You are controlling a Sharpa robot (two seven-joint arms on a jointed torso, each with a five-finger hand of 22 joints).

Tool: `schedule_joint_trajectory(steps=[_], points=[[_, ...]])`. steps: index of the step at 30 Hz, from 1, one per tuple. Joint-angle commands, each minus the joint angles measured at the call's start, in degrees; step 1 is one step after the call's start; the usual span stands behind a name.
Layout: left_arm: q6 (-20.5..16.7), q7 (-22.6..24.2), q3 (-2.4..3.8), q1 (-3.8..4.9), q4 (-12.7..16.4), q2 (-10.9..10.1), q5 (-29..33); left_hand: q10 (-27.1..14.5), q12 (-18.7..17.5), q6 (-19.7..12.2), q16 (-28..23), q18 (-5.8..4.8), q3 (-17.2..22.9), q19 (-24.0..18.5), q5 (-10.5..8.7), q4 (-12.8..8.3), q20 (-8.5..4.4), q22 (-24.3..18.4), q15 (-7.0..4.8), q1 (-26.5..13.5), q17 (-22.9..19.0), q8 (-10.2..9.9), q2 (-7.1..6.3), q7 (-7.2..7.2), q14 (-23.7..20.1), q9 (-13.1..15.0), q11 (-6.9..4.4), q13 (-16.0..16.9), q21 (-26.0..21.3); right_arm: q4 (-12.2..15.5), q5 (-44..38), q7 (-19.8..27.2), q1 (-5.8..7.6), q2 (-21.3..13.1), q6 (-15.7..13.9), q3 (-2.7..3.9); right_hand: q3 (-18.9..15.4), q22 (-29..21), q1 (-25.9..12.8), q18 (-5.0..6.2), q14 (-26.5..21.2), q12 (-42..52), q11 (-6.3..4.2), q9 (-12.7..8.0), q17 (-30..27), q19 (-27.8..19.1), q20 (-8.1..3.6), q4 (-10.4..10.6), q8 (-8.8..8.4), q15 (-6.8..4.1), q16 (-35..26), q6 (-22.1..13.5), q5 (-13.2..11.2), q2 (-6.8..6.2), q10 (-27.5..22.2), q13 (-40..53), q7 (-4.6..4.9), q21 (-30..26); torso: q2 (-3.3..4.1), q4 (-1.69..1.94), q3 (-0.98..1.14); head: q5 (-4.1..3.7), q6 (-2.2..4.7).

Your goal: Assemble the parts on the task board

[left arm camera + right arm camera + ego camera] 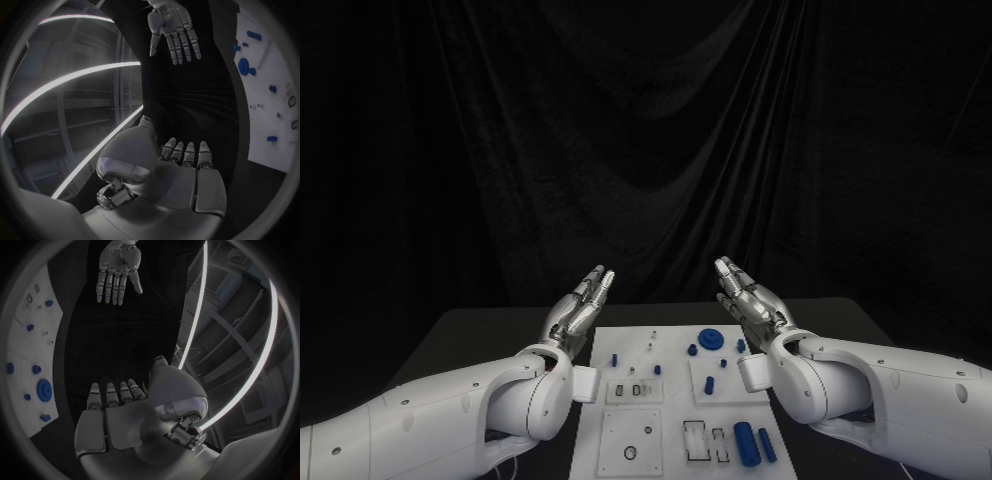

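The white task board (672,410) lies in the middle of the black table, seen also in the wrist views (275,100) (28,340). Small blue parts sit on it: a round disc (711,338) (44,389) (244,66), short pegs (708,385), and larger cylinders (746,443) at the near right. My left hand (581,303) (184,160) is raised above the board's far left corner, fingers straight and apart, holding nothing. My right hand (747,295) (115,397) is raised above the far right corner, likewise flat and empty. Each wrist view shows the other hand: the right hand (172,30), the left hand (117,267).
A black curtain hangs behind the table (473,330). The white forearms (444,420) (877,385) flank the board on both sides, close to its edges.
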Motion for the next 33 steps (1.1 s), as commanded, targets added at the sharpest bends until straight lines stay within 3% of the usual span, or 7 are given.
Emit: schedule_joint_trajectory(steps=[1,7,15,16,25,28,33], points=[[14.1,4.8,-1.17,1.57,-0.7,0.6,3.2,0.1,-0.4,0.6,-0.4,1.0,-0.6,0.0,0.16,0.7,0.85,-0.1,-2.79,2.8,-0.1,0.3,0.26,-0.2,0.1,0.1,-0.55,-0.1,-0.2,-0.1,5.2,-2.0,1.62,-0.2,11.7,-1.24,-0.7,-0.1,2.9,1.08,0.0,-0.3,-0.03,0.1,-0.1,0.1,1.2,0.5,0.47,-1.31,-0.2,0.4,0.8,-0.04,0.1,-0.1,-0.19,-0.2,0.02,0.03,-0.01,-0.01,0.01],[22.4,6.8,-3.6,3.84,-1.8,1.3,5.0,0.1,-0.4,0.8,-0.4,1.03,-0.7,0.0,-0.22,0.8,0.74,-0.1,-3.02,3.2,-0.1,0.3,0.14,-0.21,0.1,0.1,-0.53,-0.1,-0.2,-0.3,7.0,-2.5,3.49,-0.3,15.8,-3.13,-0.6,-0.1,3.5,1.1,0.0,-0.3,0.46,0.1,-0.1,0.1,1.8,0.5,0.53,-0.36,-0.2,0.6,0.8,-0.36,0.1,-0.1,0.04,-0.2,0.02,0.03,-0.01,-0.01,0.01],[26.5,7.7,-4.77,4.94,-2.3,1.7,5.8,0.1,-0.4,1.0,-0.4,1.03,-0.7,0.0,-0.47,0.8,0.84,-0.1,-2.91,3.4,-0.1,0.3,0.2,-0.14,0.1,0.2,-0.32,-0.1,-0.2,-0.3,7.2,-2.6,3.66,-0.3,16.2,-3.3,-0.4,-0.1,3.5,1.15,0.0,-0.3,2.35,0.2,-0.1,0.1,2.8,0.6,0.63,1.31,-0.2,0.8,0.8,-0.5,0.1,-0.1,0.35,-0.2,0.02,0.03,-0.01,-0.01,0.01],[28.6,11.1,-4.79,4.68,-4.7,1.1,0.3,0.1,-0.4,1.0,-0.4,1.03,-0.7,0.0,-0.47,0.8,0.84,-0.1,-2.91,3.4,-0.1,0.3,0.2,-0.14,0.1,0.2,-0.32,-0.1,-0.2,-1.5,1.0,-2.1,3.65,-2.0,21.7,-3.3,-0.4,-0.1,3.5,1.15,0.0,-0.3,2.35,0.2,-0.1,0.1,2.8,0.6,0.63,1.31,-0.2,0.8,0.8,-0.5,0.1,-0.1,0.35,-0.2,0.02,-0.22,0.13,0.89,-4.39],[28.2,12.3,-4.79,4.5,-5.6,0.4,-4.3,0.1,-0.4,1.8,-0.4,1.07,-0.8,0.0,0.19,0.8,2.58,-0.1,-0.54,5.0,-0.1,0.4,0.29,0.75,0.1,0.2,1.54,-0.1,-0.2,-2.2,-2.5,-2.1,3.65,-2.4,23.9,-3.3,0.3,-0.1,4.6,1.25,0.0,-0.3,4.82,0.3,-0.1,0.1,4.04,0.5,0.98,4.01,-0.2,1.6,0.8,-0.68,0.1,-0.1,1.23,-0.2,-0.06,-0.07,0.02,0.7,-6.09],[27.6,12.9,-4.79,4.46,-5.8,-0.1,-6.6,0.2,-0.3,2.7,-0.4,1.06,-0.8,0.0,0.57,0.8,3.65,-0.1,0.13,5.8,-0.1,0.5,0.02,1.22,0.1,0.3,2.21,0.0,-0.2,-2.5,-5.4,-1.7,3.65,-2.9,24.6,-3.3,1.4,0.6,7.7,1.41,0.0,-0.3,6.74,0.5,-0.1,1.0,6.76,0.1,1.42,7.04,-0.2,2.7,0.8,-1.4,0.1,-0.1,2.39,0.7,-0.02,-0.12,0.05,0.77,-7.39],[26.0,14.3,-4.79,4.44,-6.4,-1.3,-10.6,1.3,0.2,3.8,-0.4,1.08,-0.6,0.2,2.89,0.8,5.14,0.1,1.74,8.4,-0.1,0.6,-0.44,0.87,0.1,0.4,2.77,0.4,0.0,-2.7,-12.0,-1.7,3.78,-4.1,24.6,-3.3,2.7,2.9,14.0,1.48,1.0,0.8,9.55,0.8,0.5,8.8,10.01,-1.8,2.08,9.5,0.5,4.7,0.8,-2.21,0.3,0.3,4.08,5.1,0.01,-0.14,0.1,0.73,-10.12]])
